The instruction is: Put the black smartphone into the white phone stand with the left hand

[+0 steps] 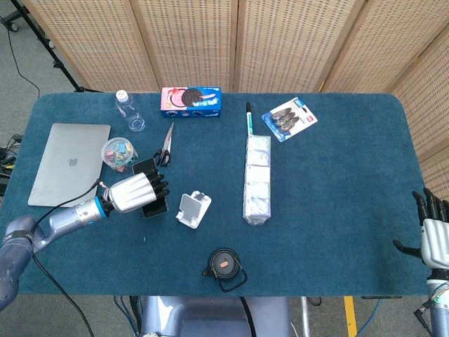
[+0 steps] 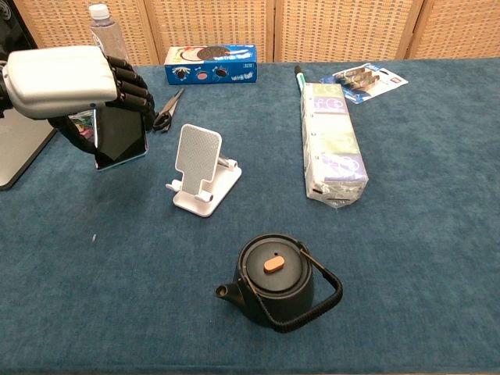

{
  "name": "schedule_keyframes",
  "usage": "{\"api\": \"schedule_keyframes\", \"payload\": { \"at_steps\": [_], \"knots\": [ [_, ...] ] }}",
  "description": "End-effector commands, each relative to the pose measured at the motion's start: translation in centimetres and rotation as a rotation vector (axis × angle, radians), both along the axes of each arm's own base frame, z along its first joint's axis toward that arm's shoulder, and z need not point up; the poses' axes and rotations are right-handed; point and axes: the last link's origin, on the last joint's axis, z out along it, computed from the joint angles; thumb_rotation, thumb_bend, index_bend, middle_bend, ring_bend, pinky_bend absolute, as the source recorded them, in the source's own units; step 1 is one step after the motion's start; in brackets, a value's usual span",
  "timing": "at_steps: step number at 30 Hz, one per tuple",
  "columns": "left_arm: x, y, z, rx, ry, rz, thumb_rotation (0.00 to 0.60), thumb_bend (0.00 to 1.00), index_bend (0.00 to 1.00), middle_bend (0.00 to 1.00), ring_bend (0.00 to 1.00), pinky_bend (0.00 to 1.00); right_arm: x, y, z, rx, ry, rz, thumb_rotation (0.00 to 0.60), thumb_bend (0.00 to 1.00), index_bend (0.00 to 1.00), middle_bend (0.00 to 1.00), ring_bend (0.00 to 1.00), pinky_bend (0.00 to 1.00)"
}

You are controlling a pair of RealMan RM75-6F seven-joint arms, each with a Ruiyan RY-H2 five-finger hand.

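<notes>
My left hand [image 1: 132, 193] [image 2: 74, 82] grips the black smartphone [image 2: 119, 137] [image 1: 146, 167] and holds it off the table, to the left of the white phone stand [image 1: 192, 209] [image 2: 200, 169]. The phone hangs tilted, nearer flat than upright, under the fingers, its screen facing the chest camera. The stand sits empty on the blue cloth, apart from the hand. My right hand [image 1: 435, 232] shows only in the head view, at the table's right edge, fingers spread and holding nothing.
A black teapot [image 2: 277, 281] sits in front of the stand. Scissors [image 1: 165, 146], a clip jar [image 1: 119, 154], a water bottle [image 1: 129, 111] and a laptop [image 1: 69, 164] lie behind or left of my left hand. A cookie box [image 1: 191, 101], a long wrapped pack [image 1: 257, 179] and a blister card [image 1: 289, 118] lie further right.
</notes>
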Motion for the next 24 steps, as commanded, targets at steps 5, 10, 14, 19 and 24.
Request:
{"api": "schedule_keyframes", "payload": {
  "at_steps": [5, 10, 14, 19, 24],
  "knots": [
    [3.7, 0.2, 2.8, 0.106, 0.054, -0.359, 0.6, 0.0, 0.63, 0.55, 0.47, 0.37, 0.2, 0.0, -0.1, 0.003, -0.004, 0.006, 0.6, 0.0, 0.0, 0.0, 0.0, 0.0],
    [6.5, 0.7, 2.8, 0.122, 0.113, -0.519, 0.6, 0.0, 0.63, 0.55, 0.47, 0.37, 0.1, 0.0, 0.0, 0.004, -0.006, 0.004, 0.6, 0.0, 0.0, 0.0, 0.0, 0.0],
    [7.8, 0.9, 2.7, 0.129, 0.161, -0.588, 0.6, 0.0, 0.63, 0.55, 0.47, 0.37, 0.0, 0.0, 0.0, 0.003, -0.005, 0.002, 0.6, 0.0, 0.0, 0.0, 0.0, 0.0],
    [9.6, 1.0, 2.6, 0.125, 0.261, -0.695, 0.6, 0.02, 0.63, 0.55, 0.47, 0.36, -0.2, 0.1, 0.3, -0.007, -0.001, -0.006, 0.6, 0.0, 0.0, 0.0, 0.0, 0.0],
    [10.4, 0.4, 2.0, 0.12, 0.306, -0.73, 0.6, 0.04, 0.63, 0.54, 0.45, 0.3, 0.0, 0.5, 0.3, -0.015, 0.006, 0.0, 0.6, 0.0, 0.0, 0.0, 0.0, 0.0]
  ]
}}
